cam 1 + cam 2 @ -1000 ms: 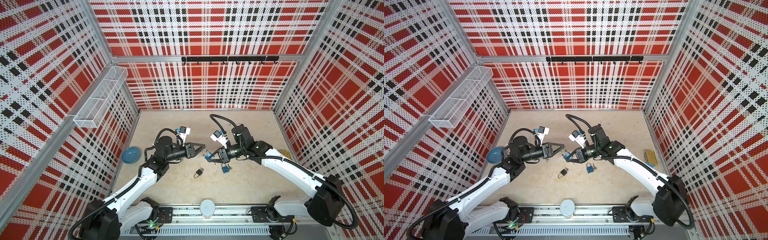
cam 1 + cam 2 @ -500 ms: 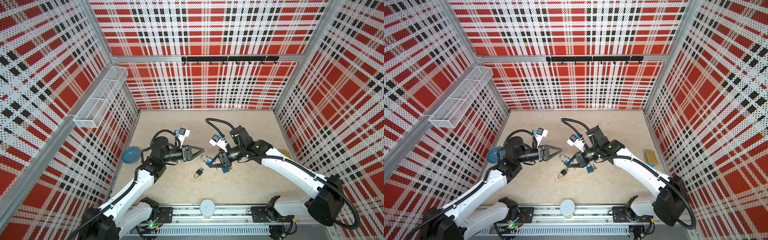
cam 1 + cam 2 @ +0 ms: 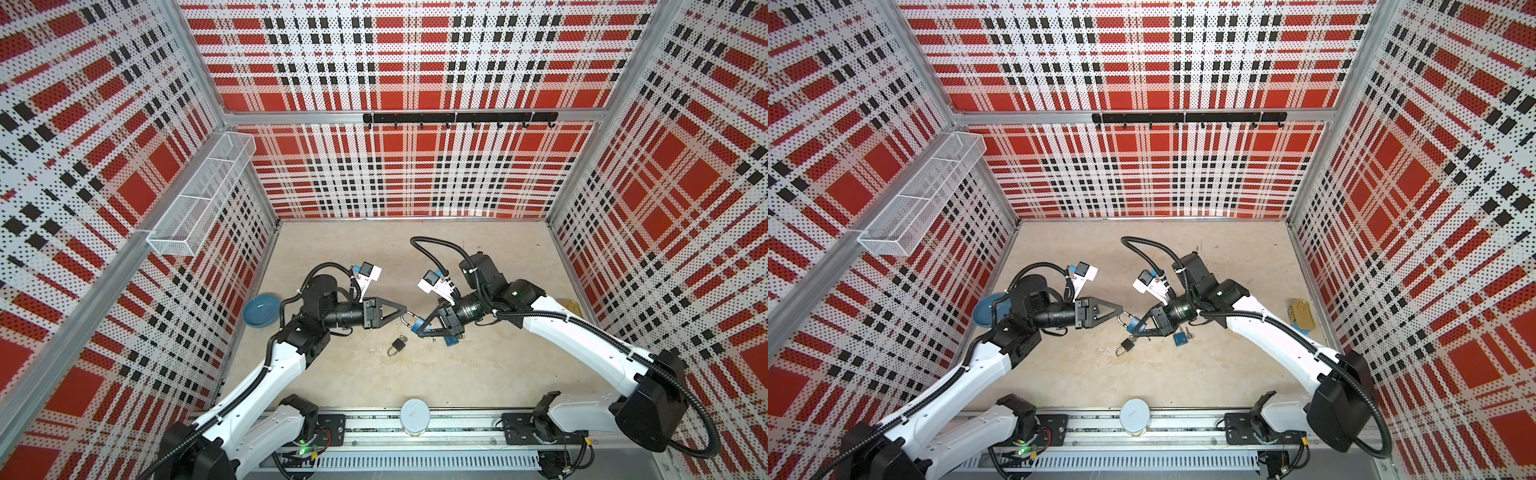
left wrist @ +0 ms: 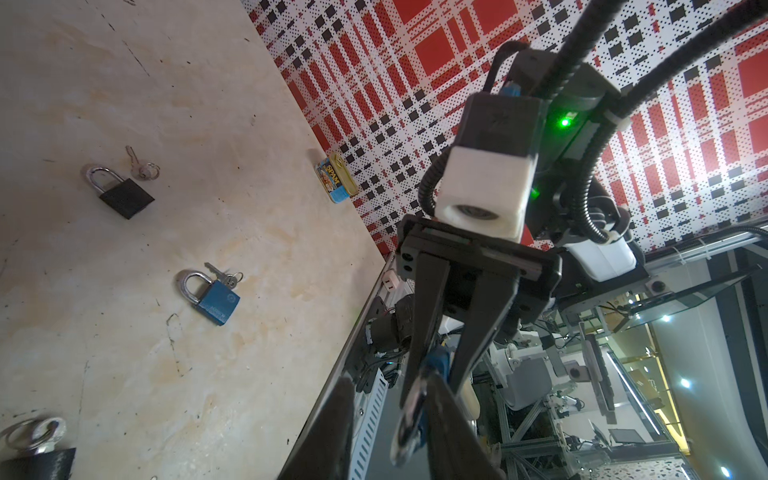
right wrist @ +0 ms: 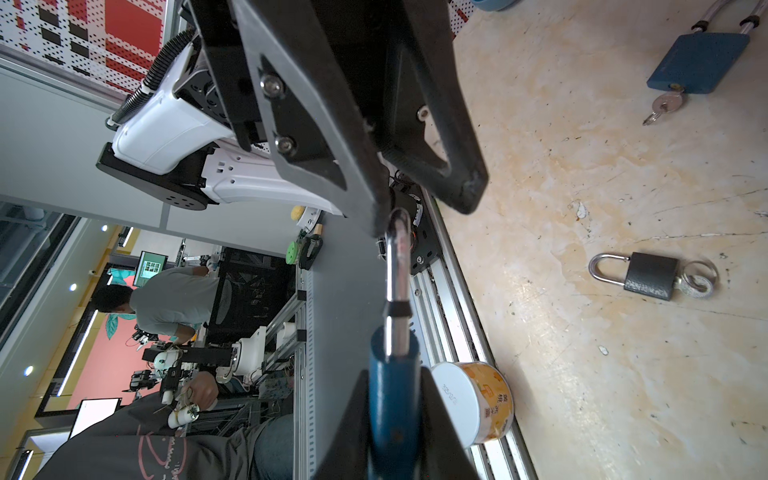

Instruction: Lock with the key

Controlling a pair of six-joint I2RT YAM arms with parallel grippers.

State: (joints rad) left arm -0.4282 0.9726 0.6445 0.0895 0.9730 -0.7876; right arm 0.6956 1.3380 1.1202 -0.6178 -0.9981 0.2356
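Blue padlock (image 5: 392, 399) clamped in right pincer (image 3: 1133, 328) above table (image 3: 478, 374) — shackle (image 5: 397, 257) straddled by left pincer (image 3: 404, 311), narrow gap, not yet gripped. Key turn judged remaining — key unseen.

"SPAM" on the blue-and-yellow tin (image 4: 335, 176); small Chinese characters, vertical, on the orange-labelled can (image 5: 492, 401)

Your left gripper (image 3: 405, 312) and right gripper (image 3: 416, 328) meet tip to tip in the middle at the held padlock (image 5: 392, 395), so neither has room forward. Just in front of them, a black padlock (image 3: 1126, 345) and a blue padlock (image 3: 1180, 340) lie on the floor (image 3: 374, 257). A bowl (image 3: 261, 311) sits far left, a tin (image 3: 570, 306) far right and a can (image 3: 414, 413) at the front. Behind the grippers the floor is open.
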